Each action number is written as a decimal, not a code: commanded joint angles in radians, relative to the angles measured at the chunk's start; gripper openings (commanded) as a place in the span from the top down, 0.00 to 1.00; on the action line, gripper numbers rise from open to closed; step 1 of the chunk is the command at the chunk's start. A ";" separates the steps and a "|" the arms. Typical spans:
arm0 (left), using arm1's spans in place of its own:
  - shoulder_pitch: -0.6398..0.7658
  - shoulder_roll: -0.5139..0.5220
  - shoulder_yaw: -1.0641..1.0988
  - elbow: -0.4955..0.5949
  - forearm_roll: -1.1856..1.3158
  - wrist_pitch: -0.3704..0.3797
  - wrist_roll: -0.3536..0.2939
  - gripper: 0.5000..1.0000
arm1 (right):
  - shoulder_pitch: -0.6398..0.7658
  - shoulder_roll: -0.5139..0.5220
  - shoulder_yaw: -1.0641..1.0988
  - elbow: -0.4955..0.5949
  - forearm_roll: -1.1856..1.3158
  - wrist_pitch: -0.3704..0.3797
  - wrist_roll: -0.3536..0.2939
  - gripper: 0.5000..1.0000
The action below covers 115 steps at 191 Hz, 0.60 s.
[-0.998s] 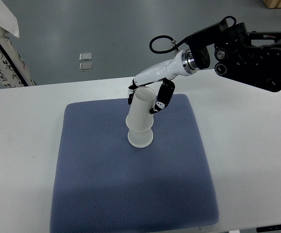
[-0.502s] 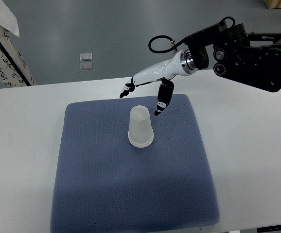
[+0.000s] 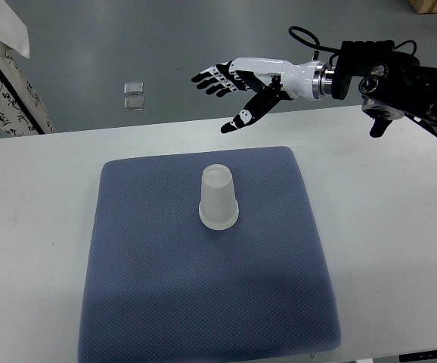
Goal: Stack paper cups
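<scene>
The right hand [image 3: 237,83] has let go and lifted away from the cup stack [image 3: 218,198], fingers spread wide; stacking looks done.

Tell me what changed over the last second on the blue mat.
The right robot hand had already let go of the paper cup stack; it opened its fingers wider and pulled back up and away toward the table's far edge. The top cup was already sitting fully on the lower one a second ago, and the stack still stands upright. The blue mat and the stack's spot on it stayed the same.
</scene>
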 commanded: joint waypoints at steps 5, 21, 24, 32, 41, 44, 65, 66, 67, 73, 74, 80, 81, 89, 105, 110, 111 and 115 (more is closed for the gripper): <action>0.000 0.000 0.000 -0.001 0.000 0.001 0.000 0.00 | -0.062 0.002 0.000 -0.027 0.355 -0.008 -0.001 0.20; 0.000 0.000 0.000 0.001 0.000 -0.001 0.000 0.00 | -0.114 0.005 -0.001 -0.059 0.597 -0.013 -0.003 0.20; 0.000 0.000 0.000 -0.001 0.000 0.001 0.000 0.00 | -0.121 0.006 -0.001 -0.064 0.625 -0.014 -0.003 0.20; 0.000 0.000 0.000 -0.001 0.000 -0.001 0.000 0.00 | -0.141 0.014 -0.001 -0.076 0.727 -0.026 -0.003 0.20; 0.000 0.000 0.000 0.001 0.000 -0.001 0.000 0.00 | -0.161 0.018 -0.003 -0.079 0.818 -0.042 -0.005 0.20; 0.000 0.000 0.000 0.001 0.000 0.001 0.000 0.00 | -0.168 0.018 -0.003 -0.080 0.853 -0.049 -0.008 0.20; 0.000 0.000 0.000 -0.001 0.000 -0.001 0.000 0.00 | -0.196 0.025 -0.003 -0.079 0.974 -0.097 -0.070 0.20; 0.000 0.000 0.000 -0.001 0.000 -0.001 0.000 0.00 | -0.196 0.025 -0.003 -0.079 0.974 -0.097 -0.070 0.20; 0.000 0.000 0.000 -0.001 0.000 -0.001 0.000 0.00 | -0.196 0.026 -0.003 -0.080 0.981 -0.102 -0.077 0.20; 0.000 0.000 0.000 0.001 0.000 -0.001 0.000 0.00 | -0.203 0.034 -0.003 -0.080 0.996 -0.120 -0.092 0.20; 0.000 0.000 0.000 0.001 0.000 -0.001 0.000 0.00 | -0.203 0.034 -0.003 -0.080 0.996 -0.120 -0.092 0.20; 0.000 0.000 0.000 0.001 0.000 0.001 0.000 0.00 | -0.210 0.043 -0.001 -0.080 1.002 -0.137 -0.098 0.20; 0.000 0.000 0.000 0.001 0.000 0.001 0.000 0.00 | -0.210 0.043 -0.001 -0.080 1.002 -0.137 -0.098 0.20; 0.000 0.000 0.000 -0.001 0.000 -0.001 0.000 0.00 | -0.216 0.052 -0.001 -0.080 0.987 -0.161 -0.098 0.20; 0.000 0.000 0.000 0.001 0.000 0.001 0.000 0.00 | -0.223 0.054 -0.012 -0.079 0.978 -0.197 -0.092 0.15; 0.000 0.000 0.000 0.001 0.000 -0.001 0.000 0.00 | -0.223 0.054 -0.014 -0.079 0.976 -0.195 -0.092 0.15; 0.000 0.000 0.000 0.001 0.000 -0.001 0.000 0.00 | -0.225 0.054 -0.014 -0.079 0.974 -0.192 -0.093 0.15; 0.000 0.000 0.000 0.001 0.000 -0.001 0.000 0.00 | -0.225 0.054 -0.014 -0.079 0.971 -0.191 -0.092 0.15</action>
